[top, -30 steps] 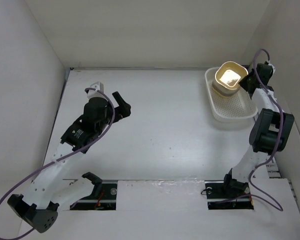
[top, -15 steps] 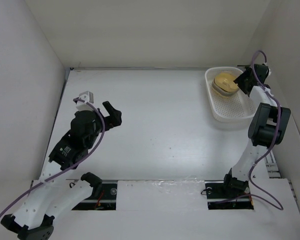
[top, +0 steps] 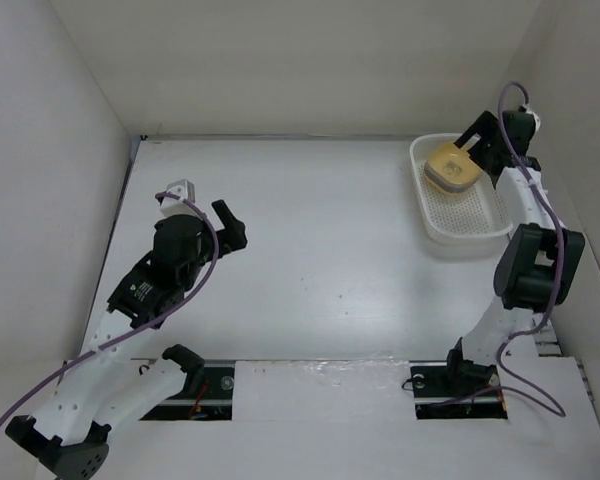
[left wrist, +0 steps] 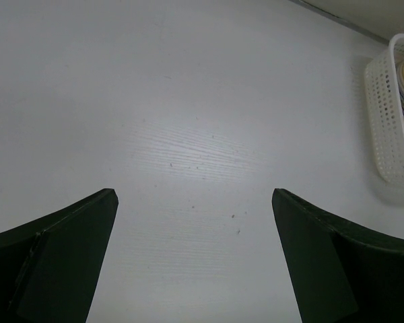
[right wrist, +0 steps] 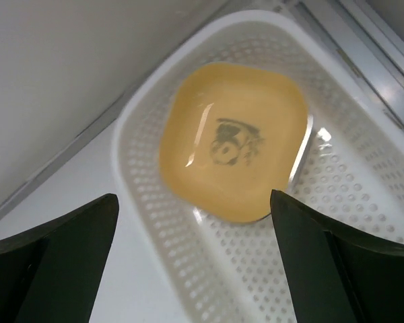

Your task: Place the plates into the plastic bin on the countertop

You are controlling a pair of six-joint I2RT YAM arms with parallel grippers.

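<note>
The plates form a stack with a yellow plate (top: 451,165) on top, lying in the far end of the white perforated plastic bin (top: 464,222) at the back right of the countertop (top: 330,230). In the right wrist view the yellow plate (right wrist: 232,138) shows a small dark picture in its centre and sits flat inside the bin (right wrist: 141,195). My right gripper (top: 472,148) (right wrist: 194,198) hovers just above it, open and holding nothing. My left gripper (top: 234,224) (left wrist: 194,195) is open over bare countertop at the left. From there the bin (left wrist: 389,128) shows at the right edge.
White walls close in the countertop on the left, back and right. The bin stands close to the right wall and back edge. The right arm (top: 530,265) rises beside the bin's near right corner. A purple cable loops over each arm.
My right gripper lowered the yellow plate onto the stack in the bin, opened and let it go, then drew back a little. My left arm pulled back leftward.
</note>
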